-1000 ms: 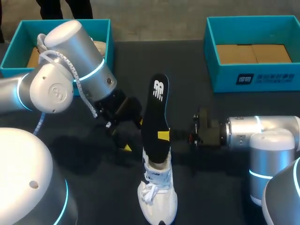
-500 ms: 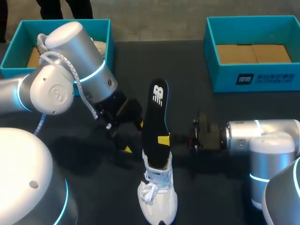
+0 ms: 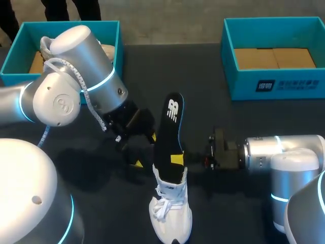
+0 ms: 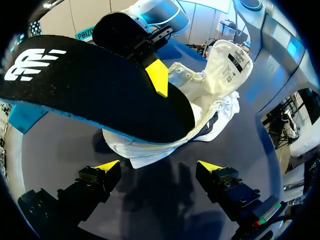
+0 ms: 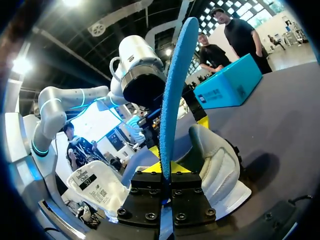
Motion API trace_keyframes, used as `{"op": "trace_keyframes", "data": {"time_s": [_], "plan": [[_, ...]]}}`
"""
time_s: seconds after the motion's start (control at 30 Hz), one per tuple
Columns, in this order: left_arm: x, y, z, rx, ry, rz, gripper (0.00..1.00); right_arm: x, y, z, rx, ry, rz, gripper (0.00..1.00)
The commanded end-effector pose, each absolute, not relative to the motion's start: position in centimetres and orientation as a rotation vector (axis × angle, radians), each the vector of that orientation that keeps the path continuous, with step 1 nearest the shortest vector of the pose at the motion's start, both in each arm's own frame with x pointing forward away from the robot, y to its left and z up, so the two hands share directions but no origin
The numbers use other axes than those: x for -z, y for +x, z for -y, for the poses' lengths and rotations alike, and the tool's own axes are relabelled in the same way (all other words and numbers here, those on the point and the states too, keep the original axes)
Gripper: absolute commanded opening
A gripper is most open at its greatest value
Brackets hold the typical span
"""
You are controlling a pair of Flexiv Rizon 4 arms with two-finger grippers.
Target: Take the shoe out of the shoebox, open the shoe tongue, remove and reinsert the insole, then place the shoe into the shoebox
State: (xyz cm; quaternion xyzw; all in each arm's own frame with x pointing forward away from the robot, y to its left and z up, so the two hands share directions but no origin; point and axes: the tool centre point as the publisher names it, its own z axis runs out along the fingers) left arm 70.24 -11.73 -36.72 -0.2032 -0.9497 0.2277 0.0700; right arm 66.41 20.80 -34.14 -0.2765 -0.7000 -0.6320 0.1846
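Observation:
A white shoe point(image 3: 170, 211) lies on the dark table with its toe toward the near edge. A black insole point(image 3: 170, 134) with a blue underside stands tilted up out of the shoe's opening, its lower end inside. My right gripper point(image 3: 176, 159) is shut on the insole's lower part from the right. In the right wrist view the insole point(image 5: 175, 85) runs edge-on up from the right gripper point(image 5: 165, 168), with the shoe point(image 5: 216, 167) just beside it. My left gripper point(image 3: 145, 150) stands open to the left of the insole. Its wrist view shows the left gripper point(image 4: 159, 167) short of the shoe point(image 4: 217, 82) and touching nothing.
A teal box point(image 3: 110, 26) at the back left holds another pale shoe point(image 3: 106, 51), partly hidden by my left arm. A second teal box point(image 3: 274, 84) with a cardboard floor stands at the back right. Bare table point(image 3: 203, 71) lies between them.
The insole has sunk a little lower toward the shoe, carried by my right gripper, which has drawn slightly nearer. My left gripper stays open and has shifted only slightly.

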Motion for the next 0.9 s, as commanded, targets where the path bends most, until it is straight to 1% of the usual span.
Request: {"op": "trace_keyframes", "data": {"time_s": [0.03, 0.9], "plan": [[36.72, 69.94, 11.69, -0.683, -0.613, 2.868, 1.0, 34.56, 65.88, -21.07, 1.764, -0.784, 1.972, 0.0], [36.7, 69.89, 11.68, -0.669, -0.616, 2.877, 1.0, 33.83, 66.24, -20.97, 1.728, -0.79, 1.987, 0.0]]}}
